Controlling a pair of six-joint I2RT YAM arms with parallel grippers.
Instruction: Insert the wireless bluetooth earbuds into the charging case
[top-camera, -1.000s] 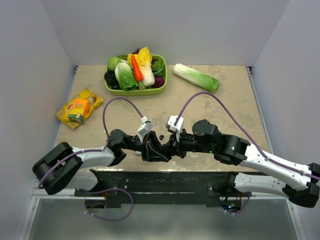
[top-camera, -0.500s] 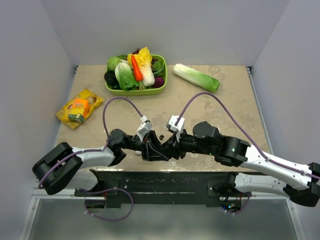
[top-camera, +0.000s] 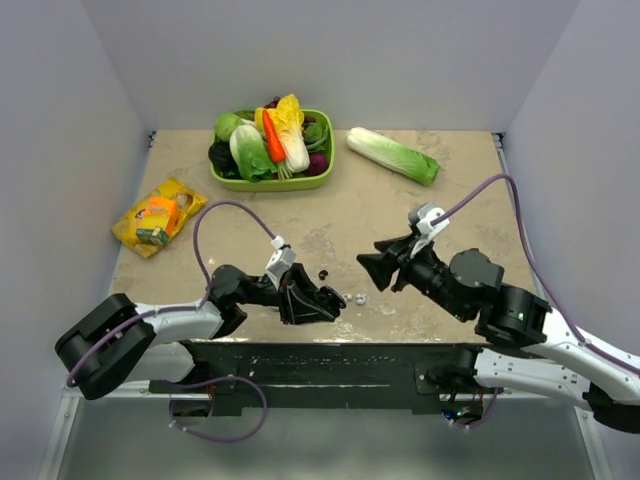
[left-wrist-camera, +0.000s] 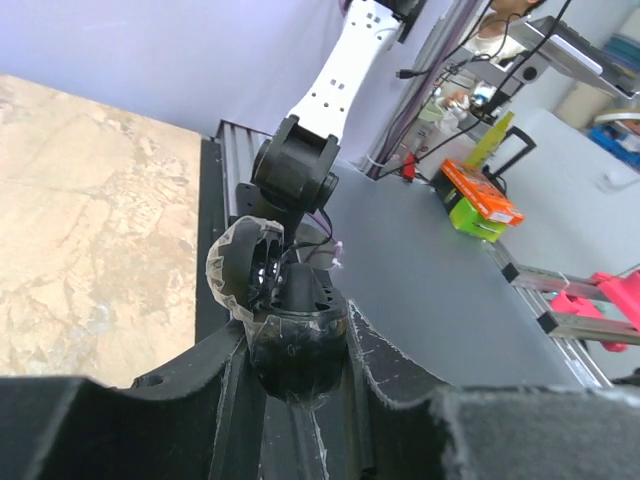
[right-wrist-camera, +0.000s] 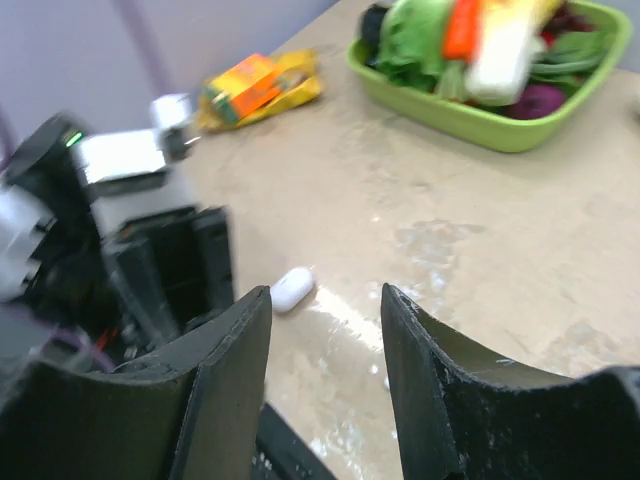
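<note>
While the charging case is clamped between the matte black, rough-edged fingers of the left gripper, its hinged lid is seen standing open. The lid is pale and dull on the outer shell and dark inside, above a glossy black rounded body. The jaws are partly closed and pressed against both flanks of the case; the case is held clear of the table, a beige surface with a marbled stone pattern. Two tiny pale rounded earbuds are noted on the table just beside the case, on the side toward the right gripper. In the right wrist view one smooth white oval, a separate object, appears farther left than the earbuds. A small dark speck is recorded near the case, on its far side. The right gripper is held apart from the case, its smooth black fingers spread with nothing between them. Well beyond the case, a green plastic tray of leafy vegetables, a long pale-green cabbage and a crinkled yellow packet are logged.
</note>
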